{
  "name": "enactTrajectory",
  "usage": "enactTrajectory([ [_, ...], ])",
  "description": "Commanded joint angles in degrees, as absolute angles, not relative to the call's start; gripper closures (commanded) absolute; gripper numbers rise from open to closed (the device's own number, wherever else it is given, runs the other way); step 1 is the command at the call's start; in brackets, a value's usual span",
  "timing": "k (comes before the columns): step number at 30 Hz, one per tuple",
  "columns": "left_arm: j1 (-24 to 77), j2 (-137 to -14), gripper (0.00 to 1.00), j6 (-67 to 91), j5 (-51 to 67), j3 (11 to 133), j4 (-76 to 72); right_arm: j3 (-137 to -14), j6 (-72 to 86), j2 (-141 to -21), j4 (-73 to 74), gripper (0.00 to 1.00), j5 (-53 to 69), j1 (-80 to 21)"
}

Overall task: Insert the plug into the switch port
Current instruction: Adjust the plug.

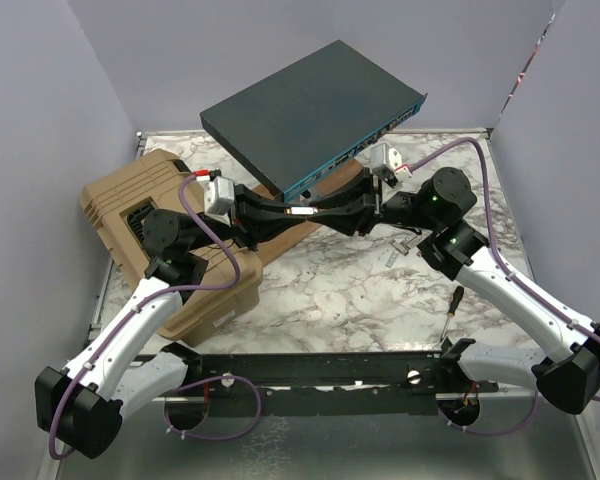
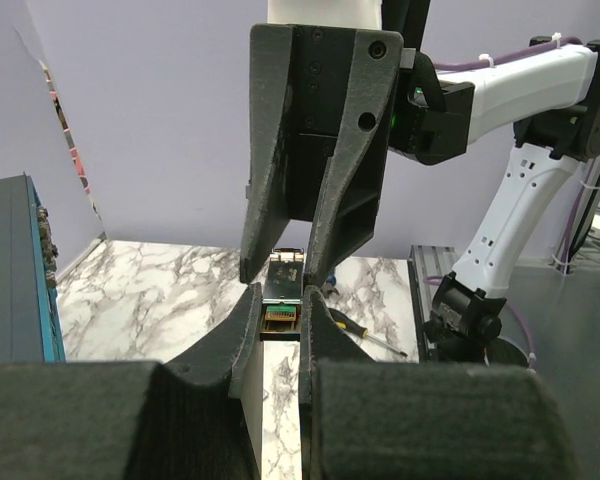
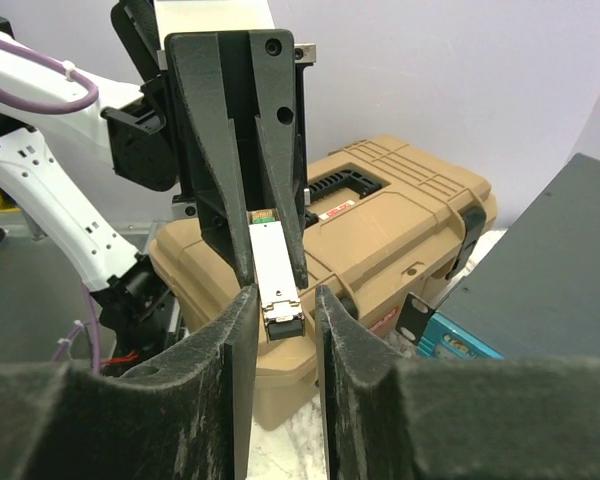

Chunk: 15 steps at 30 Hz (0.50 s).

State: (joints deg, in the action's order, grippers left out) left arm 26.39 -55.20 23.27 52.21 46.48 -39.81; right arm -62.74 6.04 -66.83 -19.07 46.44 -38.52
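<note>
Left wrist view first, and we see the left gripper (image 2: 283,298) nearly closed, its two dark fingers pinching the plug (image 3: 275,262) between them. We make the plug out as a slim silver metal stick. A small board of gold contacts at one end is tucked between the left fingers, and a latch at the other end pokes out past the tips.

Coming in from the opposite side, tip to tip, we have the right gripper (image 3: 285,298). From its own wrist camera we see its fingers partly open, one on each side of the latch end of the plug. A thin gap shows on either side, so it grips nothing.

Up to the top view, and we have both grippers meeting nose to nose above the middle of the marble table (image 1: 340,285), the plug a pale fleck between them. Just beyond them is the switch (image 1: 310,115), a dark flat box tilted up, its teal front strip with the row of ports facing the grippers. The plug is near that front but clear of it, in no port.

On the left arm's side sits a tan case (image 1: 145,205); whether the switch leans on it we cannot tell. A screwdriver (image 1: 452,303) lies on the table close to the right arm.
</note>
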Motion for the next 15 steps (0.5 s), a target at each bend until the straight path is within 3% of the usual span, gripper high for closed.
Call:
enactTrajectory([
  [1, 26.8, -55.0, 1.0, 24.3, 51.0, 46.4, -42.2, -64.8, 6.2, -67.0, -17.3, 0.72, 48.2, -38.0],
  [8, 26.8, -55.1, 0.97, 24.9, 50.0, 45.9, -42.5, -65.5, 5.5, -67.2, -15.7, 0.95, 47.1, -37.3],
  [13, 26.7, -54.7, 0.53, 23.6, 45.9, 46.2, -38.4, -65.7, 2.7, -66.5, -11.6, 1.0, 42.6, -36.1],
  [15, 26.7, -55.0, 0.45, 22.0, 44.0, 47.8, -33.2, -65.6, 0.9, -65.7, -9.5, 1.0, 39.2, -35.5],
])
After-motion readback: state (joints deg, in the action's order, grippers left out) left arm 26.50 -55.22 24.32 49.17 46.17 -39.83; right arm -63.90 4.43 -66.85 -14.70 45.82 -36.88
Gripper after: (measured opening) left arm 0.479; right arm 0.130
